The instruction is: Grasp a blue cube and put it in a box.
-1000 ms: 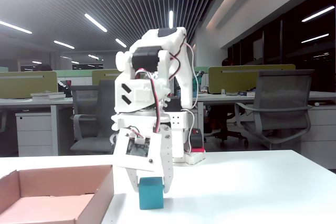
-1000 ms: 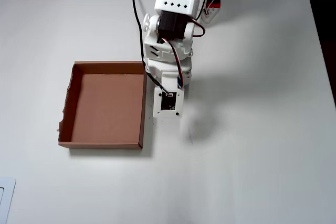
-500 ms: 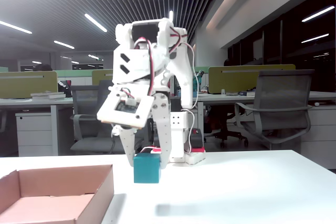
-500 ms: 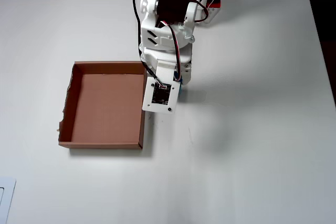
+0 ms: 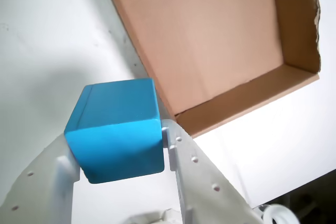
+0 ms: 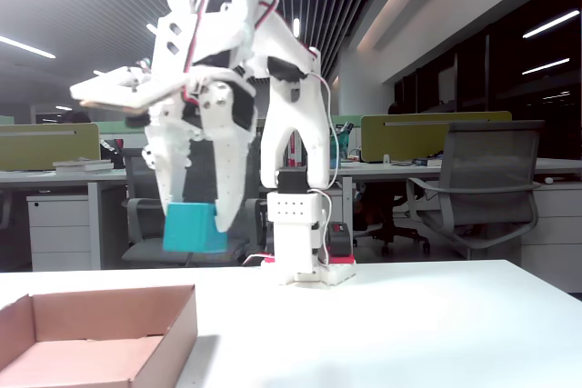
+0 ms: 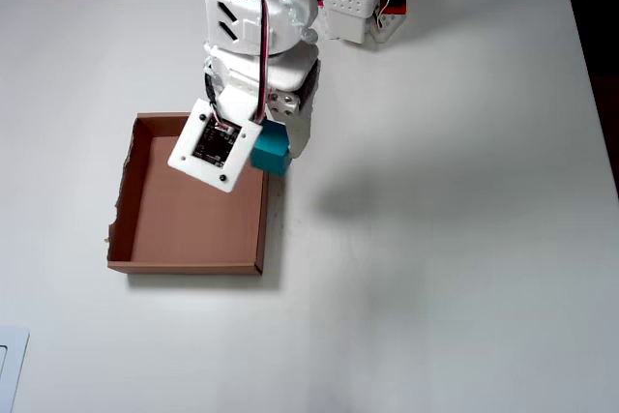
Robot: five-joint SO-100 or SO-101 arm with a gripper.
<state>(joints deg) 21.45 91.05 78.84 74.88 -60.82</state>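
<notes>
White tabletop in a dim open-plan office: the gripper pinches the blue cube between its two fingers, holding it well above the surface. In the overhead view the cube hangs at the right wall of the box, whose empty floor lies just to the left; a short leftward carry appears to remain.

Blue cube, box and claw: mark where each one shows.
blue cube [image 5: 118, 132], wrist view, on its front face.
box [image 7: 198, 202], overhead view, on its bare floor.
claw [image 6: 202, 224], fixed view, midway between the fingertips, shut on the cube.
</notes>
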